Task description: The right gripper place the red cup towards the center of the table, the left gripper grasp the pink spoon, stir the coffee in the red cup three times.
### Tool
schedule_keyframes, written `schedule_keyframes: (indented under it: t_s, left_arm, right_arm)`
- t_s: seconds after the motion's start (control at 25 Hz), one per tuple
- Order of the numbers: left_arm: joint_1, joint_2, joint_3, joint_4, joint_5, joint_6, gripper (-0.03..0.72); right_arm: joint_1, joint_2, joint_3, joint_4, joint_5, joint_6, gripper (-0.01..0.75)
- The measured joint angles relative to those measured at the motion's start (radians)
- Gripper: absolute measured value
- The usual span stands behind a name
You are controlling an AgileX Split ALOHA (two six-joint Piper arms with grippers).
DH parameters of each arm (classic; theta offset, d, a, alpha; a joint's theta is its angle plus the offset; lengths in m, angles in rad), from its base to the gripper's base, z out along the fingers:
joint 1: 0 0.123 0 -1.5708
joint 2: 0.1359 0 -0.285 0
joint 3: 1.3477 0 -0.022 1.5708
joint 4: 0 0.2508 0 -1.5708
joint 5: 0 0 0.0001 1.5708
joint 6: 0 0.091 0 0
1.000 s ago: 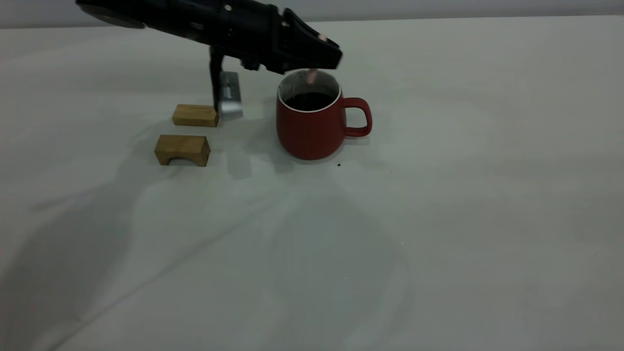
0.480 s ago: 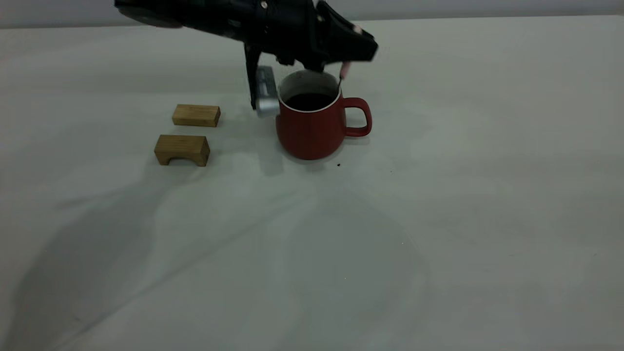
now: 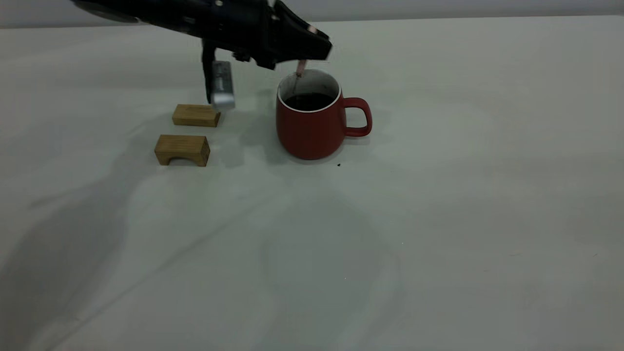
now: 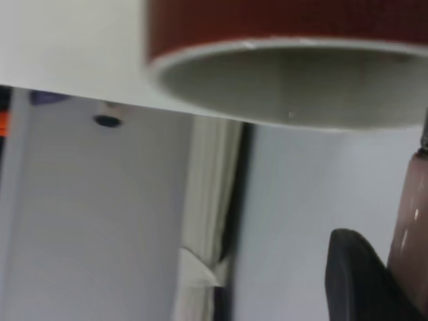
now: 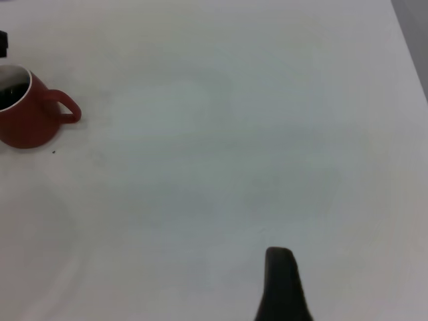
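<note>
The red cup stands near the table's middle with its handle pointing right, and dark coffee fills it. Just above its back left rim, my left gripper is shut on the pink spoon. The spoon's thin stem slants down inside the cup's left wall, and its bowl is hidden. In the left wrist view the pink handle lies against a black finger, close to the cup's rim. My right gripper is parked far from the cup, over bare table.
Two wooden blocks lie left of the cup, a flat one behind and an arched one in front. The left arm's silver-grey box hangs just above the flat block. A dark speck lies by the cup's base.
The left gripper swung right across the cup's mouth and then back left. The spoon went from the right rim to the back left side. The cup stayed put.
</note>
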Motion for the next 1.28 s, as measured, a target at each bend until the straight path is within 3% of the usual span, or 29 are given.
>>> schedule_keyframes:
  t_s: [0.56,0.84,1.04,1.28]
  left_arm:
    - [-0.004,0.001,0.0,-0.013,0.053,0.004,0.159]
    - [-0.004,-0.005,0.0,0.061,0.091,0.007,0.399]
    - [0.003,-0.11,0.001,0.212,0.107,0.101,0.449]
    - [0.029,-0.327,0.001,0.515,0.189,0.412,0.452]
  right_arm:
    - [0.0,0.0,0.0,0.0,0.0,0.0,0.592]
    - [0.0,0.0,0.0,0.0,0.0,0.0,0.592]
    - [0.0,0.0,0.0,0.0,0.0,0.0,0.592]
    - [0.0,0.0,0.0,0.0,0.0,0.0,0.592]
